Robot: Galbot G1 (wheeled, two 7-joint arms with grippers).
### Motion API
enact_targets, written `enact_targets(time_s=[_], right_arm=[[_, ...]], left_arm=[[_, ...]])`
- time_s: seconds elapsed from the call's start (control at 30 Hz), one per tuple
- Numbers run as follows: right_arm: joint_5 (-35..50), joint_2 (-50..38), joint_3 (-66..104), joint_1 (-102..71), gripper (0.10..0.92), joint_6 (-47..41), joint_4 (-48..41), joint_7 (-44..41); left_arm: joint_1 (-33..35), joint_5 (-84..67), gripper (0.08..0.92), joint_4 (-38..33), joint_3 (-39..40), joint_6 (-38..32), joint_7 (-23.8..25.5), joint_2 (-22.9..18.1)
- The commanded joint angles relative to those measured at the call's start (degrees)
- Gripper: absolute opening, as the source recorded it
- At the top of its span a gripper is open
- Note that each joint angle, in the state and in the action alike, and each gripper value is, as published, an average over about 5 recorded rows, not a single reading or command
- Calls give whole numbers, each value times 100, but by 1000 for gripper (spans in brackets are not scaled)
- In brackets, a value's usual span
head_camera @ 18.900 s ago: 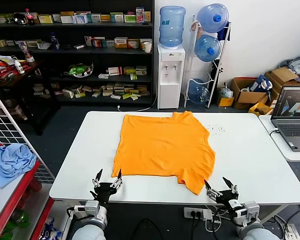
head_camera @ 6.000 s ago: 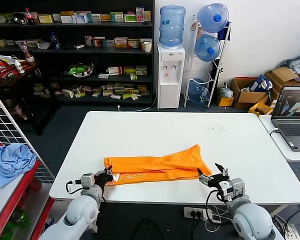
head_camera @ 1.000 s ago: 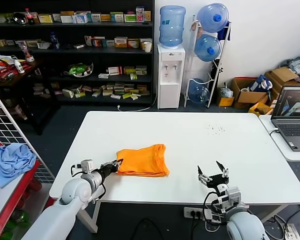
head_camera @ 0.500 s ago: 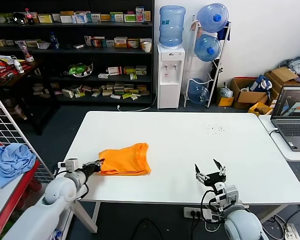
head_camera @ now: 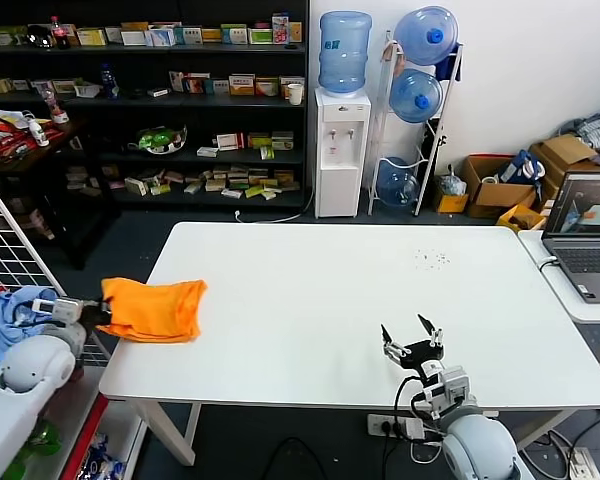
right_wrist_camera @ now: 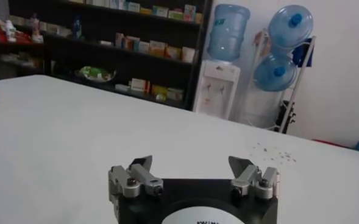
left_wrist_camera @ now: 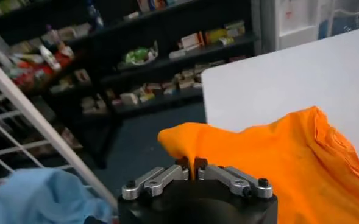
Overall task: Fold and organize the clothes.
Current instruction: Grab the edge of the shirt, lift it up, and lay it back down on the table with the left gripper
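Left gripper [left_wrist_camera: 192, 165] clenched on folded orange T-shirt [head_camera: 152, 309] edge at white table [head_camera: 310, 300] left side; drag level, avoid unfolding. Right gripper [head_camera: 411, 342] idle, jaws spread.

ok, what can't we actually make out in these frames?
- White lettering on the orange T-shirt: no view shows it, folded layers cover it.
- Fold quality: left wrist view shows only one bunched corner, left end effector pinching it.
- Light blue cloth: partly behind the left arm in the head view.
- Right end effector: open, holding nothing.
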Motion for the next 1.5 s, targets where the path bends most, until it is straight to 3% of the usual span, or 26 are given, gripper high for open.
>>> enact_targets(time_s=[0.03,0.27,0.63,1.0,1.17,1.5], right_arm=[[23,-4,-27,63,823,9,9,-8],[20,25,-29,88,823,31,-45,-12],[-83,84,-6,0,823,46,-135,-4],[-140,106,106,-113,823,67,-162,1],[-152,99,142,-116,823,62,-215,12],[-169,78,278,-213,823,176,-271,-23]], left_arm=[[-270,1477,131,212,-78,-288,-40,1100],[-417,1447,131,205,76,-380,-20,1277],[-10,1039,131,-689,384,-263,-233,123],[135,81,131,-2006,834,113,-794,-440],[85,2,131,-2098,1139,162,-990,-1077],[-250,372,131,-1427,1894,21,-1243,-2778]])
